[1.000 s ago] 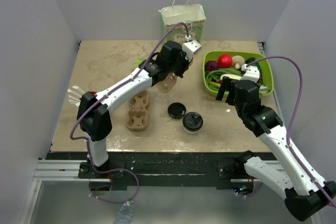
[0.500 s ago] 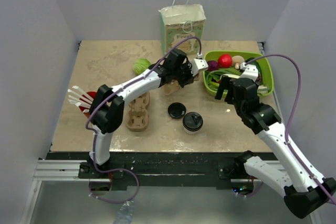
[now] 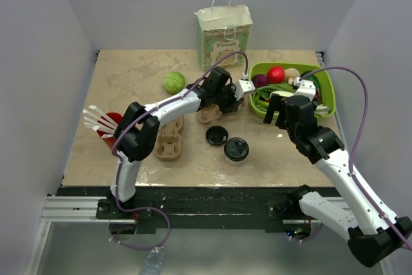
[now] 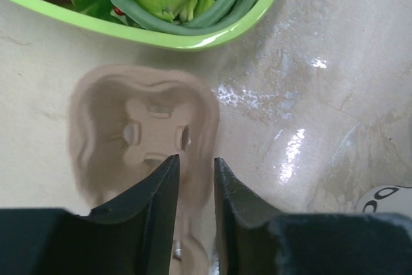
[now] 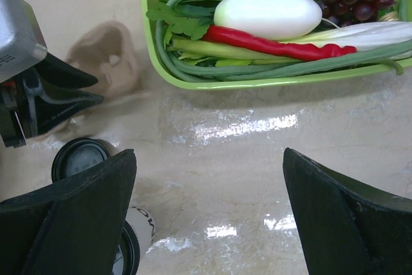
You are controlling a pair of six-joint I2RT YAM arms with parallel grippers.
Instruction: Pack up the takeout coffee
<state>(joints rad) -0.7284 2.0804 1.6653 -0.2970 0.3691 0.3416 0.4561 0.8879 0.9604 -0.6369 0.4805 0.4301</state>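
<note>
Placing the brown moulded-pulp cup carrier [image 4: 138,127] on the beige surface [image 4: 309,94] seemed the step in hand: the left end effector [image 4: 195,159] straddled the carrier's rim with narrow jaws, pinching or loose I could not tell. The takeout coffee [image 3: 236,149], a small white paper cup under a round black plastic lid, stood apart from it, near the right end effector [image 5: 209,152], which hung wide and empty. Next, that cup would need a gentle clasp and an upright seat in a carrier well.
</note>
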